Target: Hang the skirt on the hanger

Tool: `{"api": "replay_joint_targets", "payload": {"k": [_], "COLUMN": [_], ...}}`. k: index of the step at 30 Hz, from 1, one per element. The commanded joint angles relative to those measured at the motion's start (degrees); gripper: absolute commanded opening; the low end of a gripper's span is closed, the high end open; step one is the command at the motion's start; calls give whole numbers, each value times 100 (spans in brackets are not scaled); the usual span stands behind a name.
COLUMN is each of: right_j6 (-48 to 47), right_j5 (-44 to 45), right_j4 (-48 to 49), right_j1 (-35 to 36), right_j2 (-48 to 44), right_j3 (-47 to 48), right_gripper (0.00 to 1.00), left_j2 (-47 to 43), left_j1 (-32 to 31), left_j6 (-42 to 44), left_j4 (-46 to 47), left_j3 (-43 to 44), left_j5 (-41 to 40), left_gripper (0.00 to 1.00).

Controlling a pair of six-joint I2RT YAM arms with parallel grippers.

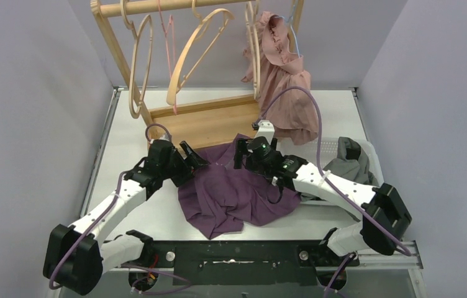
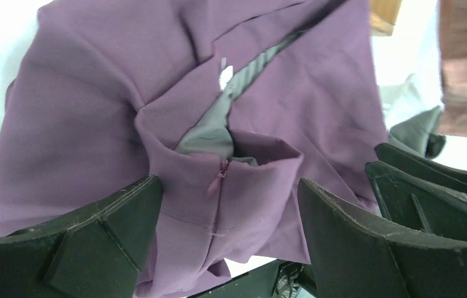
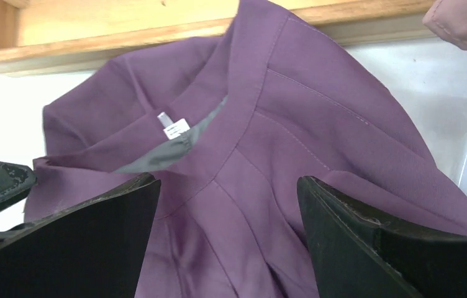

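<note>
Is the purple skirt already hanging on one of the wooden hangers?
No, the purple skirt lies crumpled on the table, in front of the wooden rack.

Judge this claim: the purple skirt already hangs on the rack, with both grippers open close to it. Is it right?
No. The skirt lies crumpled on the table, not on the rack, as the top view shows. The left gripper and right gripper are indeed open close to it.
</note>
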Motion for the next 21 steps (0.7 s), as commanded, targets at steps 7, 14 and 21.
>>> {"api": "replay_joint_targets", "payload": {"k": [7, 14, 21], "right_j6": [41, -687, -1084], "right_j5": [1225, 1879, 1860], "right_j4": [214, 943, 1252], "right_j1": [-134, -294, -407], "right_j2": [1113, 2013, 2489], "right_j3": [841, 1042, 1070], "right_gripper": [89, 89, 85], "left_j2": [830, 825, 891], "left_j1": [-11, -9, 0], "left_j6": [-103, -213, -238], "left_j4": [412, 566, 633], "left_j3": [79, -505, -733], "left_j5": [-352, 9, 260], "left_gripper": [77, 53, 31]}}
